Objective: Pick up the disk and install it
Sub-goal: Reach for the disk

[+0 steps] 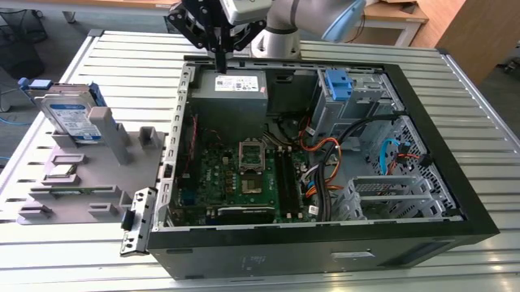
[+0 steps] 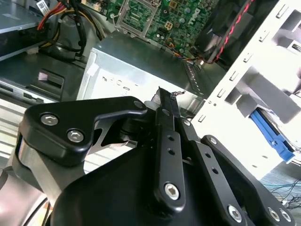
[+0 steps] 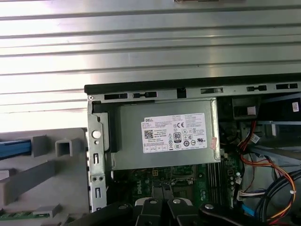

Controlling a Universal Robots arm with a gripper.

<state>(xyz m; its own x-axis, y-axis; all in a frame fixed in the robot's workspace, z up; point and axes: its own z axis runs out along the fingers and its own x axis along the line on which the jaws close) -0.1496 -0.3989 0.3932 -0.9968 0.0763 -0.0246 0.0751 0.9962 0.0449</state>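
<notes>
**Hand** (image 1: 220,68): hangs over the rim of the computer case (image 1: 325,249) on the arm's side. Its tips point down at the grey power-supply box (image 1: 230,83) in that corner of the case. The fingers are pressed together with nothing between them.

**Disk** (image 1: 72,115): outside the case, well apart from it toward the exterior view's left. It stands on edge in a grey holder (image 1: 97,182) on the slatted metal tabletop (image 1: 122,55). The label faces outward, the blue carrier frame runs round the edges, and the hand is nowhere near it.

**Blue bracket** (image 1: 337,82): inside the case, in the drive cage, with no drive in it.

**Cables** (image 1: 325,149): orange and black, lying loose inside the case beside the drive cage.

**Hazards, as judged:**
- A hand brought to the disk with its fingers closed would knock the disk over in the holder rather than grip it.
- The holder's upright post stands just beside the disk and may foul a finger.
- A grip on the smooth label face may slip.
- Inside the case, the loose cables may snag the carrier frame or block the bay.
</notes>
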